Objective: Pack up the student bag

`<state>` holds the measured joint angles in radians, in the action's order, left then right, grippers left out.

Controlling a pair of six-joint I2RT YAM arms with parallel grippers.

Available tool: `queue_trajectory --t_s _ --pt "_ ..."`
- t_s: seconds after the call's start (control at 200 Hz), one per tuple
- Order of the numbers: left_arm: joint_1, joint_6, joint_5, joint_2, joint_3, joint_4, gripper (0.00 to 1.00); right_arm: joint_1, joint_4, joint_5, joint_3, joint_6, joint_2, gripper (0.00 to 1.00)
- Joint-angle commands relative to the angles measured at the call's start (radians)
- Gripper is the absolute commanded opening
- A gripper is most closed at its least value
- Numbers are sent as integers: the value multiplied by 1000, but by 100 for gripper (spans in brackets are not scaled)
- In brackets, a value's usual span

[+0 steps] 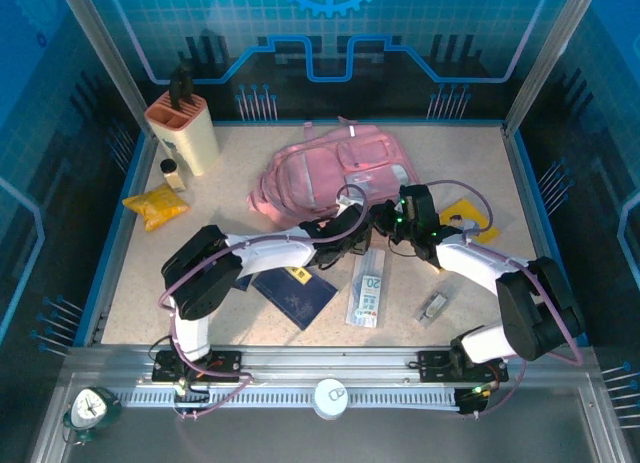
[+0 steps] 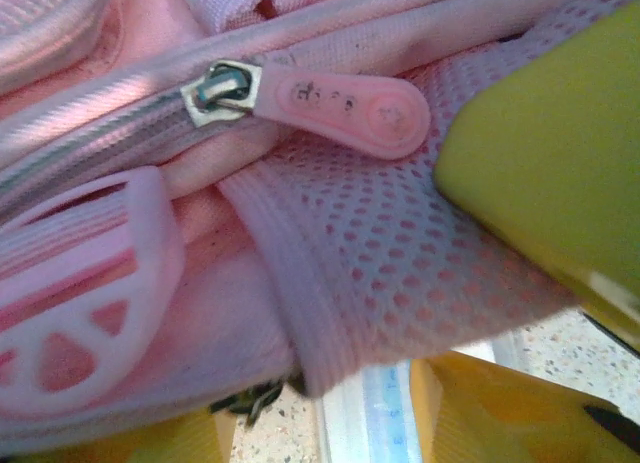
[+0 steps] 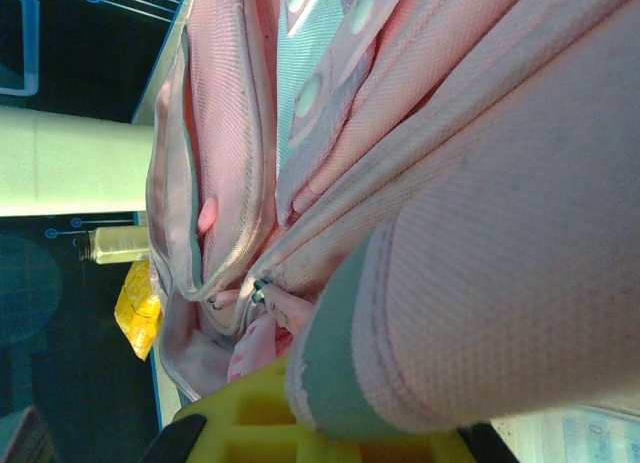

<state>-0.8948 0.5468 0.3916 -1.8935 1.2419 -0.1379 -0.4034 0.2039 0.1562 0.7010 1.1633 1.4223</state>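
Right now I am at the opening step, as I judge it: nothing can go in until the zip is undone. The student bag (image 1: 330, 173) lies flat near the middle of the table (image 1: 240, 155), towards the back, and both my arms reach in to its near edge. My left claw (image 1: 345, 241) is pressed up against the fabric. From its wrist I see the pink zip pull (image 2: 345, 105) lying across the seam, just above a patch of pink mesh (image 2: 400, 273), with the metal slider at its left end. The pull is not between my fingers. That claw is about half open, not nipping a fold of the bag; whether it is moving I cannot tell. My right claw (image 1: 392, 221) sits just beside it on the same edge and is clenched; whether any cloth is caught in it I cannot tell, since its wrist view is crowded by pink webbing and seams.

The things to pack wait nearer to me: a dark blue booklet (image 1: 295, 293), a clear ruler packet (image 1: 368, 288) and, to the right, a yellow booklet.

Next, I reckon, the left claw must shift up onto the pull, pinch it squarely and draw it along the zip. Meanwhile the right should hold the bag steady, or the soft fabric will simply bunch and follow.
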Motion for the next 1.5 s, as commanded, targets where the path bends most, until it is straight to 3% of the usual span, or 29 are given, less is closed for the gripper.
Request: queue_trajectory --t_s 0.0,0.185,0.33,0.745,1.121,1.491 --pt "10 -10 79 -30 58 -35 45 -30 77 31 29 5 0 0" --pt "20 46 171 -42 78 -76 40 -34 91 32 23 16 0 0" --pt "26 39 179 -41 52 -32 34 -39 82 22 24 10 -3 0" --pt "30 6 226 -11 65 -18 0 -41 72 11 23 -6 -6 0" --pt "72 112 208 103 -11 -169 0 19 -20 38 59 -68 -29 0" --pt "133 107 127 260 -166 -172 0 122 -84 80 95 -129 -28 0"
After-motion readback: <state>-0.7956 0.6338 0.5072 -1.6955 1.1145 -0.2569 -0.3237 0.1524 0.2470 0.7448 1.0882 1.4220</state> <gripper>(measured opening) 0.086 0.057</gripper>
